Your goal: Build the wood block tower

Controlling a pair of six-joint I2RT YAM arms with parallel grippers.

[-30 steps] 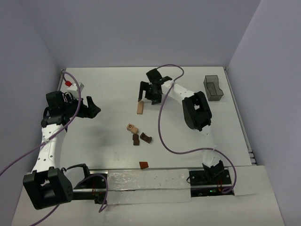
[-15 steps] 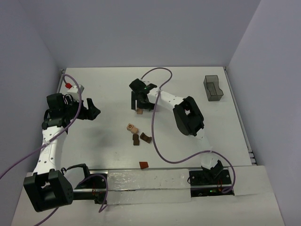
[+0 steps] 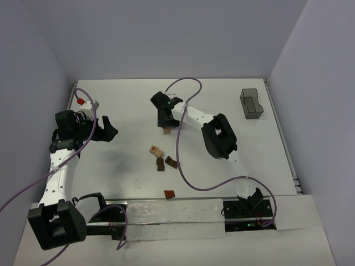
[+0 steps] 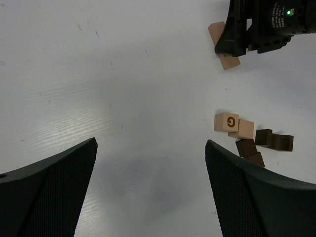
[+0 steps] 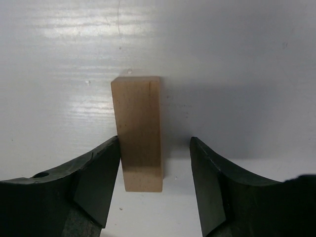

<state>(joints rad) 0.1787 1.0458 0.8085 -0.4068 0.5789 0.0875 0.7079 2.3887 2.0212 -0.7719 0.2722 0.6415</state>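
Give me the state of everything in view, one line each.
right gripper, open, straddling the long tan block
long tan block, flat on the table, not clamped
left gripper, open, holding nothing
lettered tan block, on the table, touching a plain tan block
dark brown blocks, loose, unstacked
grey bin, upright

A grey translucent bin stands near the far right corner of the white table, while a small red piece sits on a white fitting at its far left corner.
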